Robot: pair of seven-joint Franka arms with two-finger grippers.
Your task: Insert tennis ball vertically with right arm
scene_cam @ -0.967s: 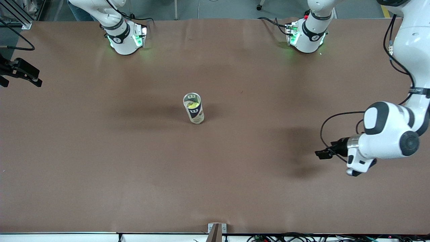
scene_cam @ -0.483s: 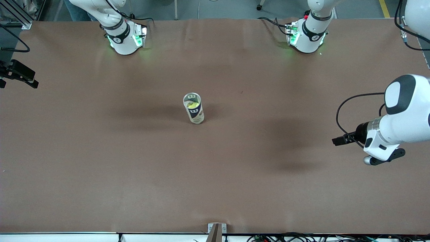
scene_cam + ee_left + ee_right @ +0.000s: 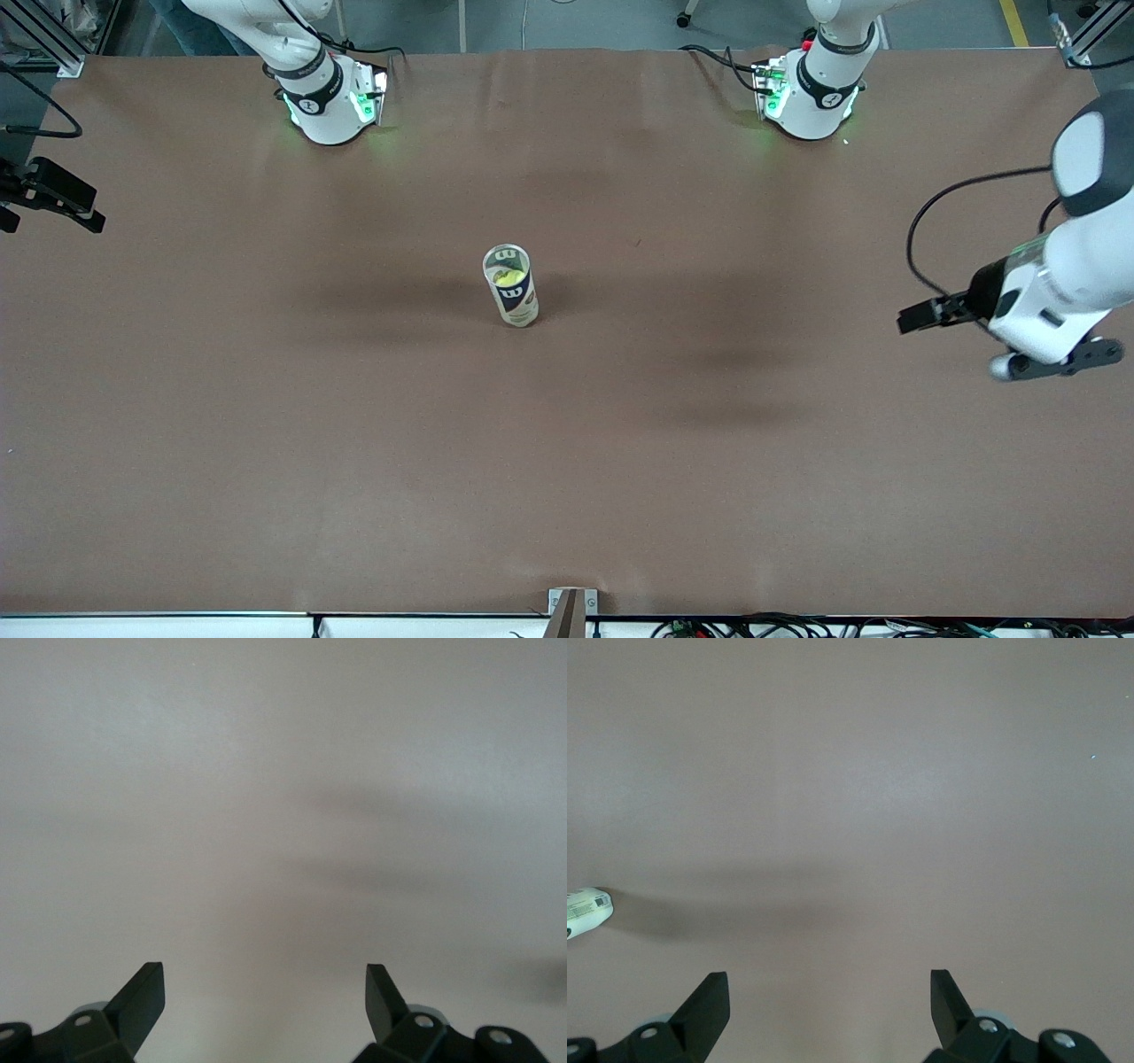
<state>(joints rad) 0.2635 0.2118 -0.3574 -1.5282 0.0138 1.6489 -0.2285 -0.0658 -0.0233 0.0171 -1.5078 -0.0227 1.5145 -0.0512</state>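
Front view: yellow tennis ball (image 3: 508, 277) sits inside upright can (image 3: 511, 287).

The left gripper (image 3: 264, 990) hangs over the bare brown table (image 3: 266, 771) with its jaws spread wide. Its two dark fingertips (image 3: 146, 988) point out over the table, nothing between them. Soft shadow bands lie on the table just ahead of the fingertips.
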